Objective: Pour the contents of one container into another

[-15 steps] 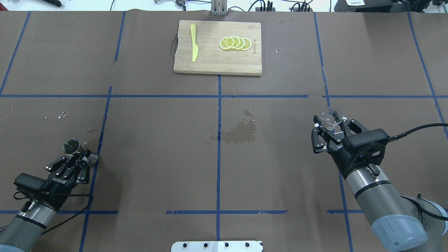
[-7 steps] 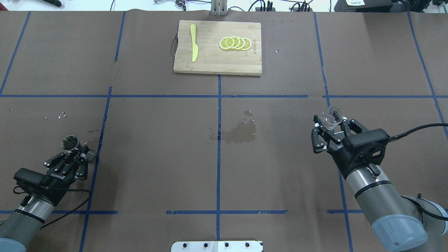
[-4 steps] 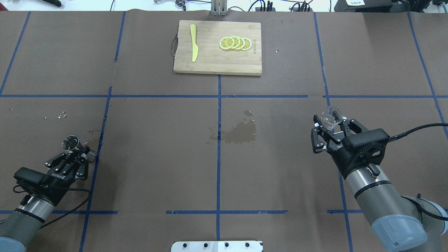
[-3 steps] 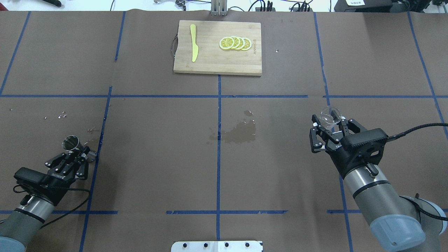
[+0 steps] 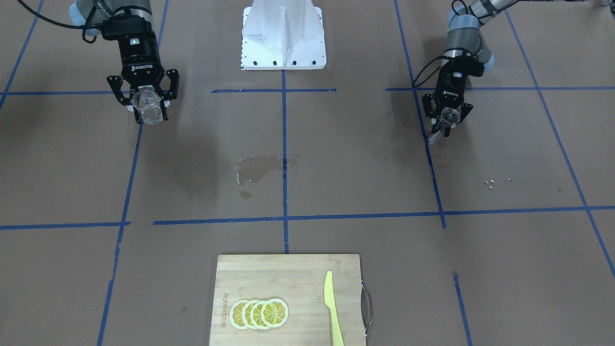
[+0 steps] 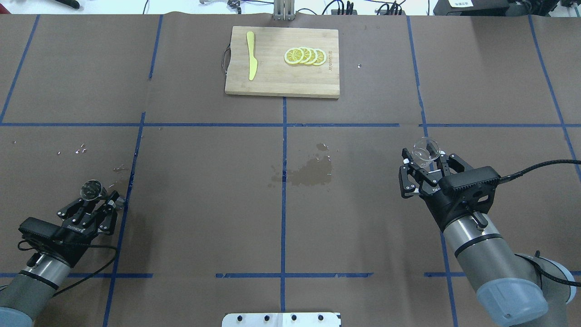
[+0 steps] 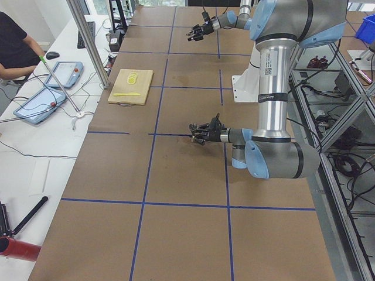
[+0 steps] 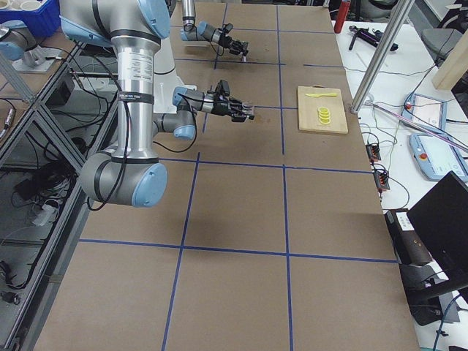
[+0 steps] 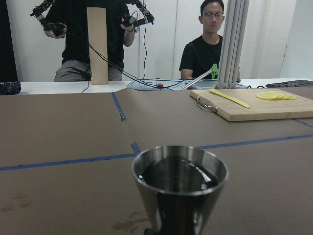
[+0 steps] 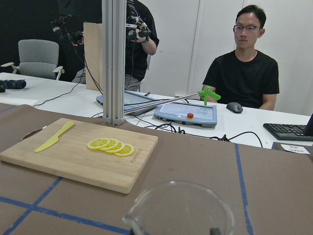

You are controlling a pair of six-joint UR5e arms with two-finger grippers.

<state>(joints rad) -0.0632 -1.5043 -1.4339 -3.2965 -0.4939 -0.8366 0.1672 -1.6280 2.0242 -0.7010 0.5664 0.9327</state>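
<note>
At eight o'clock the left gripper opens to release the filled jigger; keep it level. Right gripper grips the glass tumbler.

The brown-papered table, gridded with blue tape, bears a wooden cutting board far centre and a wet patch mid-table.
</note>
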